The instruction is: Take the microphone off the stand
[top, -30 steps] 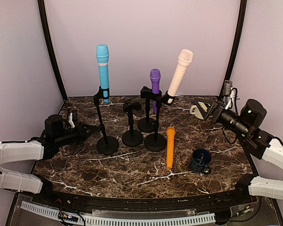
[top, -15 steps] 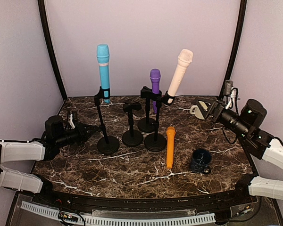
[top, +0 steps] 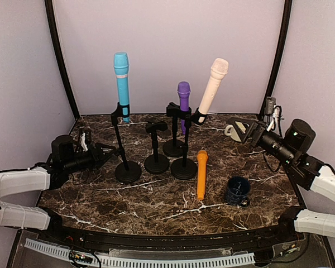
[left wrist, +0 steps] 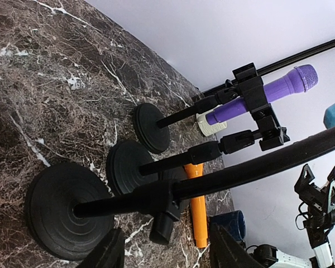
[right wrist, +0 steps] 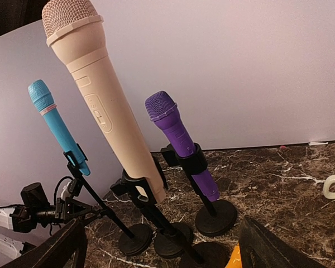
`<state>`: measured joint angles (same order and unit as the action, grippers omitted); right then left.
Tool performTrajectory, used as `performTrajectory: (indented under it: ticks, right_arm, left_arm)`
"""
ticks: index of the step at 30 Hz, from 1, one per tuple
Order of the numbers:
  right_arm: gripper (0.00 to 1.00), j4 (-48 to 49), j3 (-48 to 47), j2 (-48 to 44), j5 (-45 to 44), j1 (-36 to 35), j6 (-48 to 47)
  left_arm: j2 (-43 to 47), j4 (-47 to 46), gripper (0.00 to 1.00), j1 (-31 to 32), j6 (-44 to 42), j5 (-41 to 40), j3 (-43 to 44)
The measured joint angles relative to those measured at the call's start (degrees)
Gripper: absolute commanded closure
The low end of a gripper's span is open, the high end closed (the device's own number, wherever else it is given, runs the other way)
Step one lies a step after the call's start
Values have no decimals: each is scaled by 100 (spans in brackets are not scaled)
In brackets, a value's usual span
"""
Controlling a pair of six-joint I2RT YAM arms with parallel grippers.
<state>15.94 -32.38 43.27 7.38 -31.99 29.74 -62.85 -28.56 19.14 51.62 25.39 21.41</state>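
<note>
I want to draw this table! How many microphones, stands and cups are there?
Microphones: 4 (blue, purple, cream, orange)
Stands: 4 (under blue, under purple, under cream, one empty)
Cups: 2 (dark blue, white)
Total: 10

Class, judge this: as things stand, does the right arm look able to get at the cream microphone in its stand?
Probably yes: the right tool is open, faces the cream microphone, and nothing shows between them.

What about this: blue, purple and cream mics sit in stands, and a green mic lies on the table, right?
No: the top view shows an orange mic on the table, not green. The blue mic, purple mic and cream mic sit in stands.
</note>
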Motion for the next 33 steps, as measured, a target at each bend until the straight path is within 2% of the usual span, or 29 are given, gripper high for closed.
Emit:
performTrajectory:
  ticks: [3, 8, 27, 33]
  right_arm:
    - [5, 0, 0, 2, 0, 0, 0]
    - [5, 0, 2, 2, 0, 0, 0]
    - [5, -50, 2, 37, -92, 0, -7]
    - [5, -111, 2, 57, -101, 0, -7]
  left_arm:
    - [0, -7, 53, 0, -15, 7, 20]
    - [-243, -131, 58, 0, 31, 37, 20]
    - [-938, -1453, 99, 0, 916, 245, -136]
    - [-1088, -2068, 100, 0, 1434, 302, -374]
